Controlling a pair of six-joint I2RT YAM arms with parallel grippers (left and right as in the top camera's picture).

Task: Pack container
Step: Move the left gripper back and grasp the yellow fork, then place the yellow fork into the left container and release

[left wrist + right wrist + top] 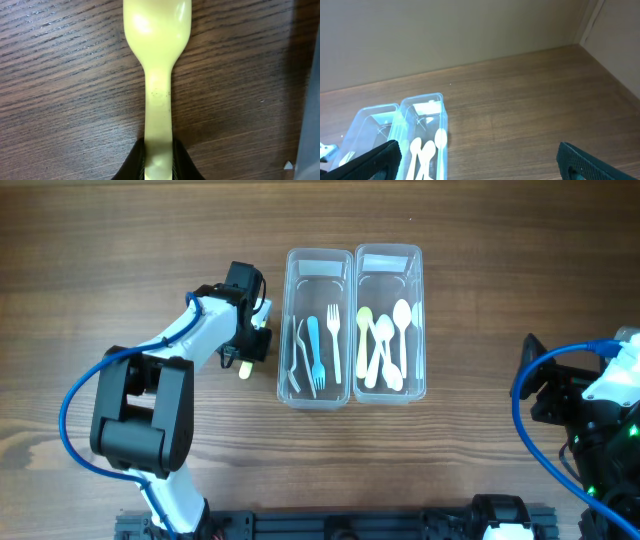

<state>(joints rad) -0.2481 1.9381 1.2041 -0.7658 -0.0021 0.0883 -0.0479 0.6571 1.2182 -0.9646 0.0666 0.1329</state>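
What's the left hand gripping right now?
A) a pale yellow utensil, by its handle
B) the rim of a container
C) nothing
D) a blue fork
A: in the left wrist view the left hand is closed on the handle of the pale yellow utensil, while the blue fork lies inside the left container.
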